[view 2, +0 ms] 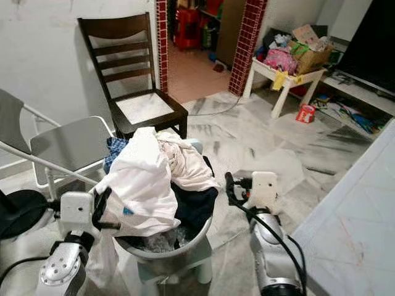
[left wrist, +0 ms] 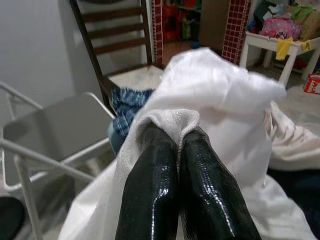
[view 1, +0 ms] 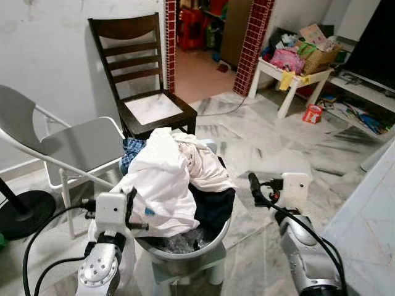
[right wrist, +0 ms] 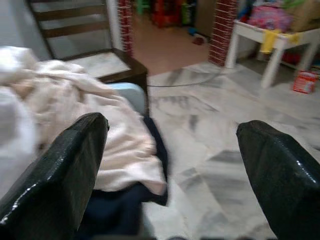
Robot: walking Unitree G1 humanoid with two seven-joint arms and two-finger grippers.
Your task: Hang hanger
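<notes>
A white cloth [left wrist: 215,100] heaped in the basin [view 1: 185,250] is pinched between the closed fingers of the left gripper [left wrist: 177,137]. The right gripper [right wrist: 170,165] is held open beside the basin; no hanger can be made out.

A round grey metal basin [view 1: 217,242] heaped with clothes sits on a small pale stool [view 1: 185,274] on the marbled tile floor [view 1: 265,148]. A large white cloth [view 1: 162,179] lies on top of the heap, over a cream garment [view 1: 200,163], dark clothing [view 1: 213,206] and a blue checked piece [view 1: 131,150]. The left gripper [view 1: 131,208] is at the white cloth's edge, beside the basin. The right gripper [view 1: 254,185] is raised just right of the basin. Behind stand a dark wooden ladder-back chair [view 1: 139,74] and a grey folding chair [view 1: 68,145]. A cluttered white tabletop [view 1: 290,73] stands far right.
</notes>
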